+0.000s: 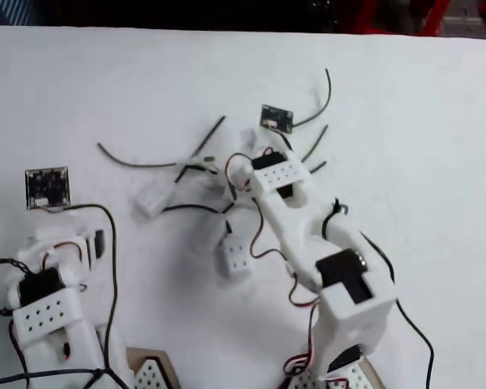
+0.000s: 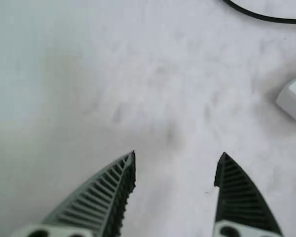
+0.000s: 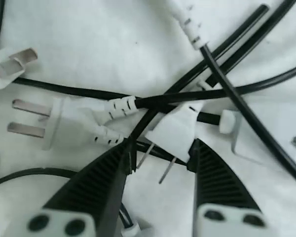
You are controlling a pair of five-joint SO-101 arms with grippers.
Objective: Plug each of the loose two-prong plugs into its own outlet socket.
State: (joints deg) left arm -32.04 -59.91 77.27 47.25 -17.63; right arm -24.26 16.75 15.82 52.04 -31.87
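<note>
jaws apart on both arms — my right gripper straddles a white two-prong plug, my left gripper hovers over the table.

White table, a small dark square board and a second board well apart.

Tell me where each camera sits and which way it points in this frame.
High view: fixed above the white table, looking down. It shows the white left arm and the white right arm, which is extended to a tangle of black cords.
Left wrist view: on the left arm, facing bare table past the open left end effector, with a white plastic outlet block beyond.
Right wrist view: on the right arm, close over the cords. The right end effector straddles a white two-prong plug.
Shared: the high and right wrist views both show the cord tangle.
</note>
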